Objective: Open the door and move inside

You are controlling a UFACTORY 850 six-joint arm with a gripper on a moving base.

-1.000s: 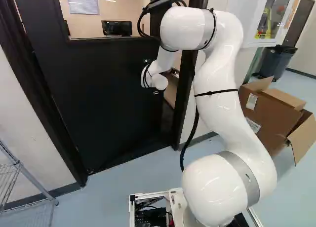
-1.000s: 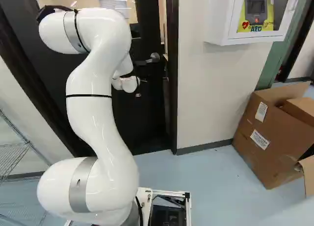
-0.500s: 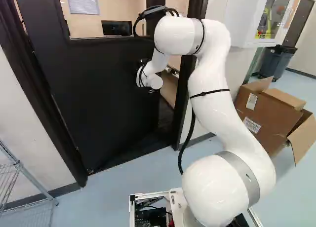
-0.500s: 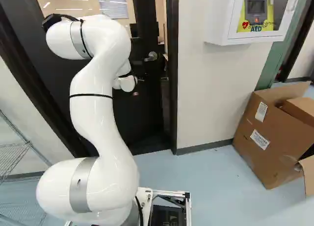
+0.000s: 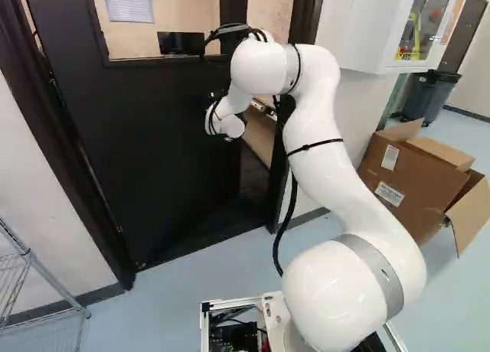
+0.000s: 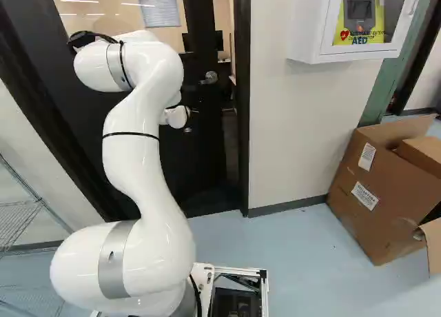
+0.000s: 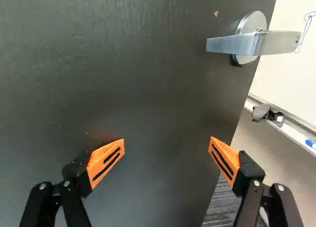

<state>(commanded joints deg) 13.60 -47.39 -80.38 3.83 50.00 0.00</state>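
Guessing door (image 5: 153, 145) heavy, smooth-hinged; push, no grip, by free edge (image 7: 237, 106). Lever (image 7: 279, 42) one o'clock from claw (image 7: 167, 142), wide, empty.

Base views overlapping, wrist view facing door (image 7: 123, 79)

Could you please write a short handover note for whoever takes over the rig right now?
Gripper: jaws wide apart, holding nothing, facing the door below the lever handle; whether they touch the door, I cannot tell.
Door: ajar, swung away from the base, with a gap at its handle side.
Base: outside the doorway. A cardboard box stands on this side too, along the wall right of the doorway.
Done: door unlatched and partly open.
Left: probably push it wider, then drive through, minding the door frame.
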